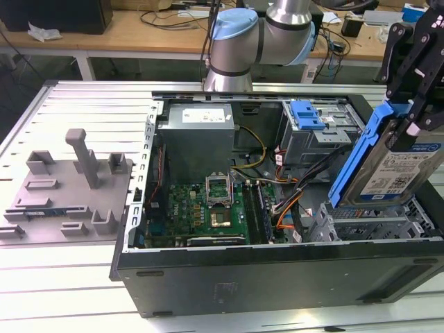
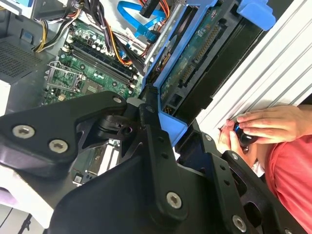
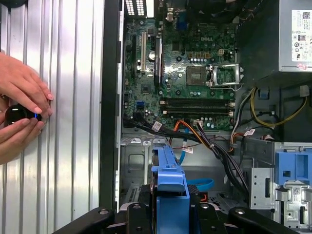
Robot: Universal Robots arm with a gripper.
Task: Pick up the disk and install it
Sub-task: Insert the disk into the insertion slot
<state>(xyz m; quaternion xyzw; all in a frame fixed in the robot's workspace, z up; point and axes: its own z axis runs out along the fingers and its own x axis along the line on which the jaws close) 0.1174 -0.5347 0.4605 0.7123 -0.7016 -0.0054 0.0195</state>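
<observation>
In the exterior view the open computer case (image 1: 277, 277) lies nearest, its metal drive cage (image 1: 374, 222) at the exterior view's right; over that cage the disk (image 1: 399, 163) hangs tilted, the gripper (image 1: 418, 118) clenched on its upper end; whether disk and cage touch I cannot tell; beyond lie the motherboard (image 1: 208, 208) and power supply (image 1: 198, 135). The second wrist view adds the disk's green circuit-board face; both wrist views add a person's hands (image 3: 22, 92) on the ribbed table (image 3: 73, 146) beside the case, cupping a small black object (image 3: 17, 113).
</observation>
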